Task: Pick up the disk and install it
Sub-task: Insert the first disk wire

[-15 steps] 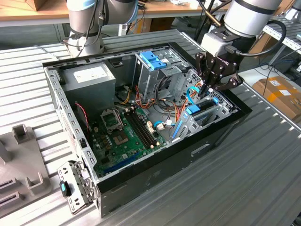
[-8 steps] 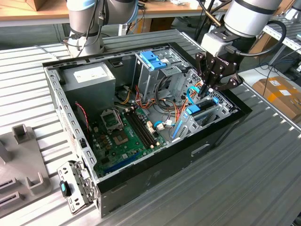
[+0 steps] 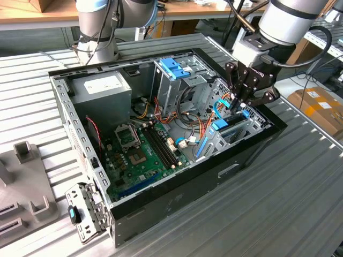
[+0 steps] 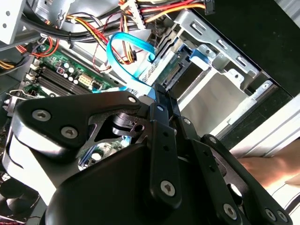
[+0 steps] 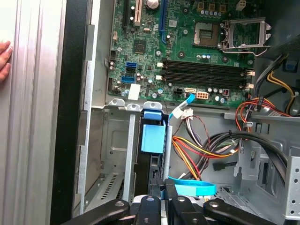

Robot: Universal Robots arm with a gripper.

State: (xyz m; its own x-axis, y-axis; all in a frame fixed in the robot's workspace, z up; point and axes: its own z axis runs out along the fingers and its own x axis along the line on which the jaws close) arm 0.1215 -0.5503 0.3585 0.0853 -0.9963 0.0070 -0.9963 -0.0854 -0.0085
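hanging over the open computer case [image 3: 177, 209] in the exterior view, the hand [image 3: 239, 106] is clenched on something at the disk [image 3: 221, 127], which stands in its bay. in the second wrist view its fingers [image 4: 161, 101] are almost together. in the first wrist view the disk's blue tab [image 5: 153, 138] is near the hand [image 5: 164, 188].

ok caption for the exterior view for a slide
Gripper at the disk, standing on edge in the open computer case
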